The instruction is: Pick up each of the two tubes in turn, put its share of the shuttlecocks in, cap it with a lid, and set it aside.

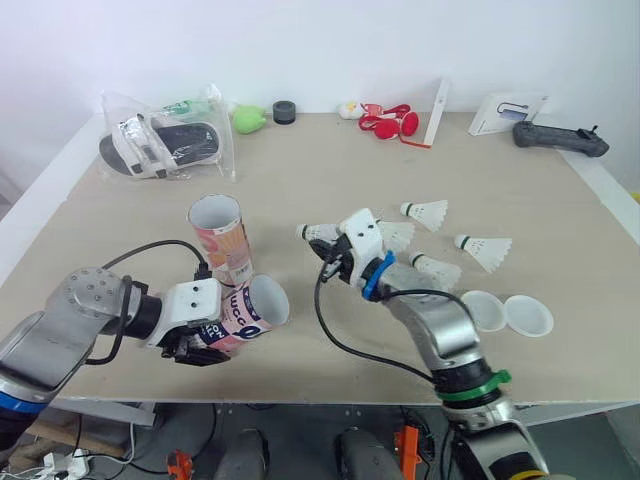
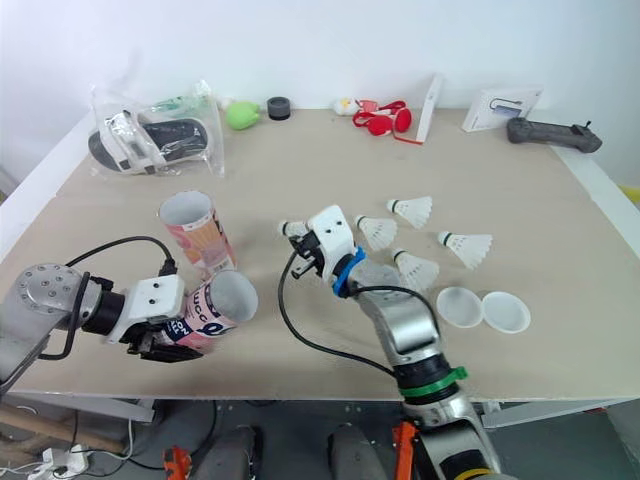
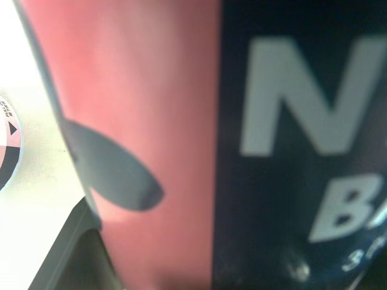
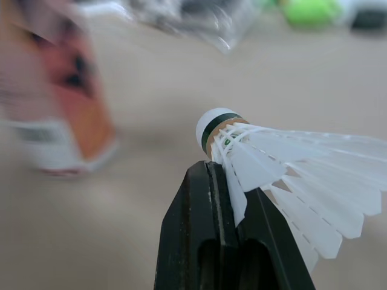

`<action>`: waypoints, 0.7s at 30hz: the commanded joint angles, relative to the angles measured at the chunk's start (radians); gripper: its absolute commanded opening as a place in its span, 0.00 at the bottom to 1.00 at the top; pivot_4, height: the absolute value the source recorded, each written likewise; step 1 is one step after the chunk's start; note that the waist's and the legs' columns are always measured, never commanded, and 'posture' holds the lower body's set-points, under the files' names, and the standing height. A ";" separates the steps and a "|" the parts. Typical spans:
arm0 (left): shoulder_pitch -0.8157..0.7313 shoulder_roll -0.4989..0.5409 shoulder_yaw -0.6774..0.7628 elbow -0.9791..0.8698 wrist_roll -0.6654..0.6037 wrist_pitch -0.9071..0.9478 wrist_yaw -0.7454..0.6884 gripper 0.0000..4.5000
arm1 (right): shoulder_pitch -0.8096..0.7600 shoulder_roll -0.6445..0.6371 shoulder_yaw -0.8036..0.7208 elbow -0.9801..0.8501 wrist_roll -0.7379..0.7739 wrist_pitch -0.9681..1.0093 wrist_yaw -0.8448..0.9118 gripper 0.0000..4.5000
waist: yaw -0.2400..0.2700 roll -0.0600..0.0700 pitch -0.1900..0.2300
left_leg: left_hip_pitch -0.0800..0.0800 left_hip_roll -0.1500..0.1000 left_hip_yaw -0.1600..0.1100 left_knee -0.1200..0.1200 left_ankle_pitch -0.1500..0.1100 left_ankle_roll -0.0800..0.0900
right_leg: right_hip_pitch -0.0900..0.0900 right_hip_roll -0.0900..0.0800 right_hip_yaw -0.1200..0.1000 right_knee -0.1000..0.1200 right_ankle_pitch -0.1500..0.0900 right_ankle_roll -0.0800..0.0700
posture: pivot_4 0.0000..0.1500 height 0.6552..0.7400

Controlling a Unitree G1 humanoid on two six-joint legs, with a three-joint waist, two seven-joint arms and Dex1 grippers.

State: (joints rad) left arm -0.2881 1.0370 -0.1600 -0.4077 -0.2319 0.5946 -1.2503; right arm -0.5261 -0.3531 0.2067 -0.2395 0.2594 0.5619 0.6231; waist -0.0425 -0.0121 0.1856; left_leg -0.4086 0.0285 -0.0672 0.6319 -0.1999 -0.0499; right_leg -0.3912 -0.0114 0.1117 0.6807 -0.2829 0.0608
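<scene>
Mid-frame, the right hand [image 1: 332,252] pinches a shuttlecock [image 1: 318,232] by its feathers, cork pointing frame-left, while lower left the left hand [image 1: 203,343], clamped around a tilted tube [image 1: 240,312], aims its open mouth up-right toward that cork.

The left gripper [image 2: 170,345] holds a tilted tube [image 2: 215,303] (mouth facing the right gripper [image 2: 303,243]), which pinches a shuttlecock [image 2: 289,229].

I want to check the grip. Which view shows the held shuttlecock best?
The right wrist view: the shuttlecock is close, feathers pinched in the right gripper. The eye views show it small, at the gripper's tip. The left wrist view faces the tube.
</scene>
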 commanded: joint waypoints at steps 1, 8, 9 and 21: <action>0.012 -0.017 -0.045 0.016 0.012 -0.005 0.007 0.68 | -0.065 -0.130 -0.082 -0.199 0.174 0.067 0.201 0.00 | -0.003 0.000 0.000 | 0.000 0.000 0.000 0.000 0.000 0.000 | 0.000 0.000 0.000 0.000 0.000 0.000 | 1.00 1.00; 0.010 -0.025 -0.045 0.019 0.014 -0.001 0.007 0.68 | -0.112 -0.338 -0.105 -0.310 0.335 0.191 0.363 0.00 | -0.002 0.001 0.000 | 0.001 0.000 0.000 -0.001 0.000 0.000 | 0.001 0.000 -0.001 0.000 -0.002 -0.004 | 1.00 1.00; 0.010 -0.027 -0.046 0.019 0.015 -0.001 0.008 0.68 | -0.117 -0.345 -0.087 -0.318 0.332 0.197 0.365 0.00 | -0.002 0.001 0.001 | 0.001 0.000 0.000 -0.001 0.000 0.000 | 0.001 0.000 -0.001 0.000 -0.002 -0.004 | 1.00 1.00; 0.013 -0.031 -0.047 0.019 0.019 -0.003 0.010 0.68 | -0.140 -0.261 0.079 -0.328 0.289 0.219 0.310 0.00 | -0.001 0.001 0.001 | 0.001 0.000 0.000 -0.001 0.000 0.000 | 0.000 -0.001 -0.001 0.000 -0.003 -0.003 | 1.00 1.00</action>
State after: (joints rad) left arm -0.2904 1.0239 -0.1608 -0.4000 -0.2230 0.5888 -1.2532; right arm -0.6420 -0.6194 0.2832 -0.5468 0.5489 0.7874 0.9356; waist -0.0439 -0.0114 0.1861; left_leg -0.4080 0.0282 -0.0674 0.6307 -0.2000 -0.0498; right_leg -0.3911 -0.0124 0.1109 0.6802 -0.2854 0.0575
